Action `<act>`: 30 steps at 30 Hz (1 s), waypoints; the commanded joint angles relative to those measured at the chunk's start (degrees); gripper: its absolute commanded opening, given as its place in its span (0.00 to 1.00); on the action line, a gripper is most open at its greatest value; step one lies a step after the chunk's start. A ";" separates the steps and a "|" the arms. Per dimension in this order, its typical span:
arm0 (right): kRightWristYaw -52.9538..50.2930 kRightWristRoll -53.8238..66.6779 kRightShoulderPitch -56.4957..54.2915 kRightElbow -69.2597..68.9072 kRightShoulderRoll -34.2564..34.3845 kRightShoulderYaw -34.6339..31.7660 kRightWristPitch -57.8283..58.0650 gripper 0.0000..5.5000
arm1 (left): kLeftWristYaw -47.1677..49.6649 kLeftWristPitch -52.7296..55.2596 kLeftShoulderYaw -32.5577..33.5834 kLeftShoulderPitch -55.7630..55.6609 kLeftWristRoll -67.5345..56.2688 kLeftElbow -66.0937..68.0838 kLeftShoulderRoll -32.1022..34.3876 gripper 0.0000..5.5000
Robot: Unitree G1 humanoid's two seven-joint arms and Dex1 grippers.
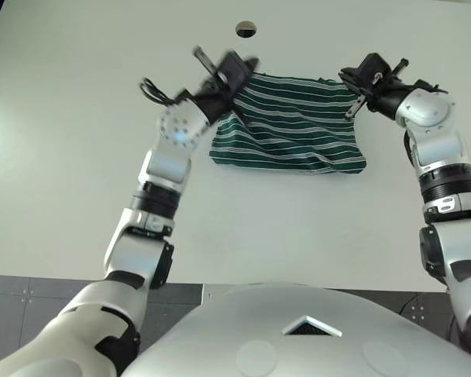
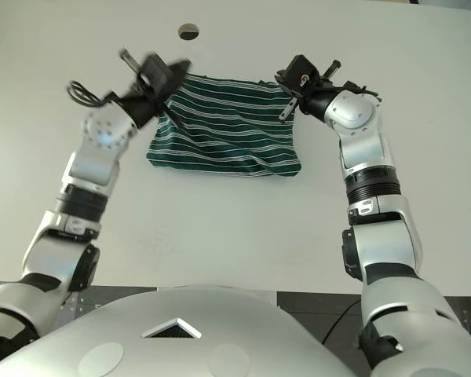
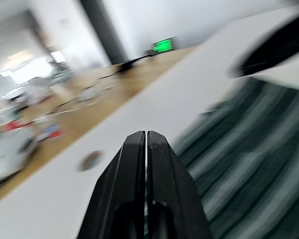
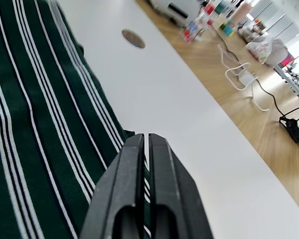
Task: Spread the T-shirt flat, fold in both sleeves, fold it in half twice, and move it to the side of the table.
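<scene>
The green T-shirt with thin white stripes lies folded into a rough rectangle on the far half of the white table. My left gripper is at its far left corner. In the left wrist view the fingers are pressed together, with striped cloth just beside them. At the far right corner my right gripper is shut on the shirt. In the right wrist view a bit of cloth is pinched between its fingertips. The striped fabric spreads out beside them.
A round cable hole sits in the table just beyond the shirt, also seen as the hole. Bare table stretches left, right and in front of the shirt. Past the far table edge lies a wooden tabletop with cables and bottles.
</scene>
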 commanded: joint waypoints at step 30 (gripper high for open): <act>33.03 7.00 24.37 -51.40 -16.40 14.46 9.76 0.02 | -17.07 7.41 -4.29 4.57 4.60 1.95 16.98 0.02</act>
